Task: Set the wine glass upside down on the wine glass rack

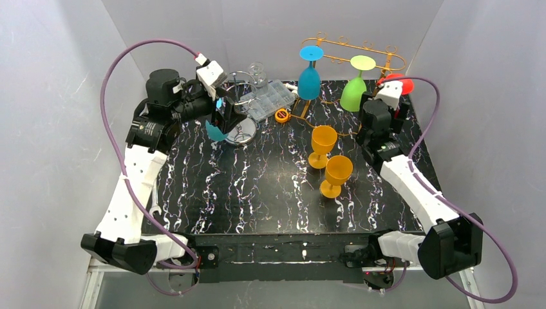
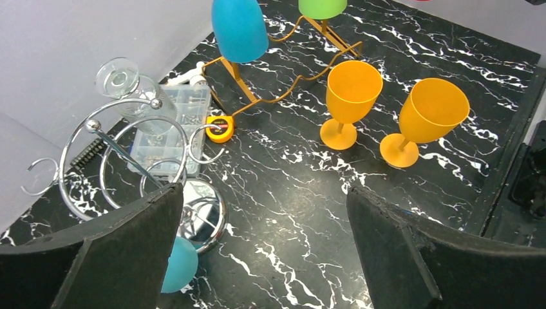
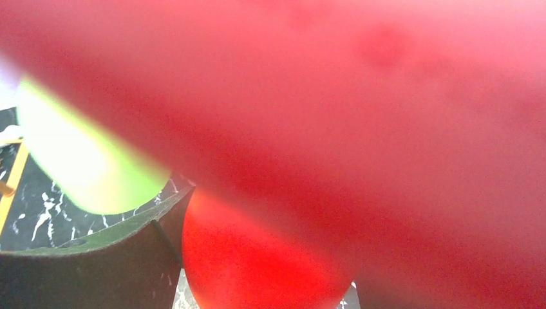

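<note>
A red wine glass [image 1: 399,83] is upside down near the right end of the gold wire rack [image 1: 380,55], not yet hung, and my right gripper [image 1: 392,90] is shut on its bowl. Its red foot [image 3: 270,257] fills most of the right wrist view, with the bowl below it, pressed against my one visible finger [image 3: 96,270]; the other finger is hidden. A blue glass [image 1: 310,80] and a green glass [image 1: 353,94] hang upside down on the rack. Two orange glasses [image 1: 322,145] [image 1: 337,174] stand upright mid-table. My left gripper [image 2: 264,257] is open and empty over the table at the back left.
A chrome wire stand [image 2: 129,161] with a mirrored base stands by my left gripper, with a teal glass [image 2: 179,264] lying beside it. Behind it are a clear plastic box [image 1: 270,100], a clear glass [image 1: 257,71] and a yellow tape measure [image 1: 282,115].
</note>
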